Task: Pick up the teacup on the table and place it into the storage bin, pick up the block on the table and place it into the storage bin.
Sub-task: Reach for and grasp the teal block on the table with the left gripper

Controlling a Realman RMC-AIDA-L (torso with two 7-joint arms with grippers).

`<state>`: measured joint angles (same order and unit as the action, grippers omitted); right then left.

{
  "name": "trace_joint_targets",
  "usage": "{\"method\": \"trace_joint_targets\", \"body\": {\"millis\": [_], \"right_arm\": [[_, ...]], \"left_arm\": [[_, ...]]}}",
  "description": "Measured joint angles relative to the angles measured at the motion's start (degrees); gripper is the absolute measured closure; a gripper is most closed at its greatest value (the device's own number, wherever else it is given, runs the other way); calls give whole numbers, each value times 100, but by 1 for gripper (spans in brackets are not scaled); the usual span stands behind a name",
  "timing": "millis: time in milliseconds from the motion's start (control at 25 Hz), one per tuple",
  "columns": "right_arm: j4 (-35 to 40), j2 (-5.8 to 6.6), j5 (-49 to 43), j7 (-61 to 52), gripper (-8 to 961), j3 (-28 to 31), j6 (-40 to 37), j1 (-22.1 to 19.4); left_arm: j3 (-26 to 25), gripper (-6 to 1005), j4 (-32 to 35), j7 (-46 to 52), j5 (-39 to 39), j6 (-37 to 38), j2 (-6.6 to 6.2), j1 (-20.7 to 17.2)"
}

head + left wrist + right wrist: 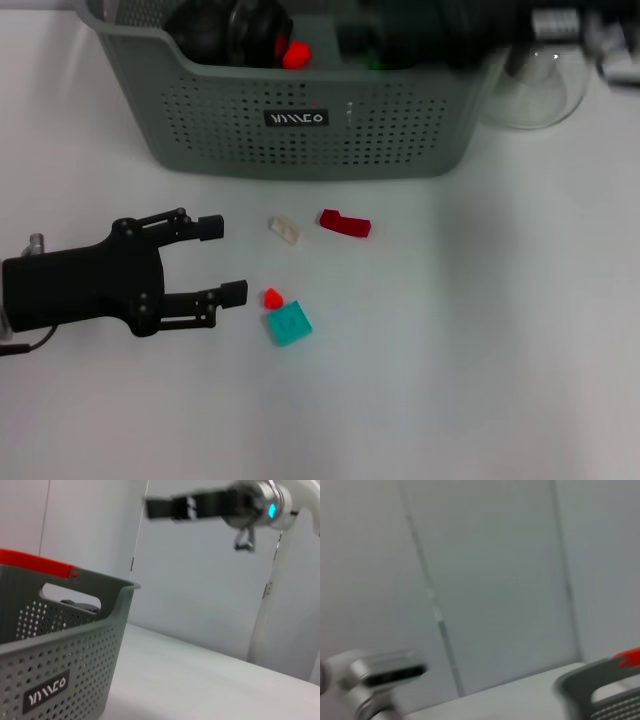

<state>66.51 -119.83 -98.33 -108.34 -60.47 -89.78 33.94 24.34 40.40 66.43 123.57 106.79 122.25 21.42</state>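
Left gripper (228, 261) sits low over the table (480, 340) at about 9 o'clock in the head view, fingers (210, 228) spread open, nothing between them, pointing toward the loose blocks.

Blocks on the table: small red block (272, 297) just beyond the fingertips, touching or nearly touching the teal block (288, 325) at its 5 o'clock. Cream block (285, 229) and dark red block (345, 223) lie side by side, apart from each other, nearer the bin.

Storage bin (300, 120) at 12 o'clock, label facing the camera, dark items and a red piece (294, 54) inside. Can't pick out a teacup for certain. Clear glass carafe (540, 85) at the bin's 3 o'clock.

Right gripper is over the bin's top edge around 1 o'clock, blurred; can't tell the state of its fingers. Left wrist view shows the right arm (225, 505) above the bin's corner (65, 645).
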Motion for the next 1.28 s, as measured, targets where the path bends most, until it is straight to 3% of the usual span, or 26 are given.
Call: {"method": "trace_joint_targets", "body": {"millis": [200,520,1000,1280], "right_arm": [[-980,76,-44,818,275,142,-897,-155],[-2050,318,-300,901,277,567,-928,-188],[-2195,228,-289,737,278,639,-750,-155],[-2460,250,-285,719,278,606,-453,-158]], "left_arm": [[109,158,227,124,307,26,15,21],[1295,158,1642,1261,632,45,168,126],[2792,167,3540,3750,1486,93,200,427],[3772,173,3806,4100,1610,9,211,653]]}}
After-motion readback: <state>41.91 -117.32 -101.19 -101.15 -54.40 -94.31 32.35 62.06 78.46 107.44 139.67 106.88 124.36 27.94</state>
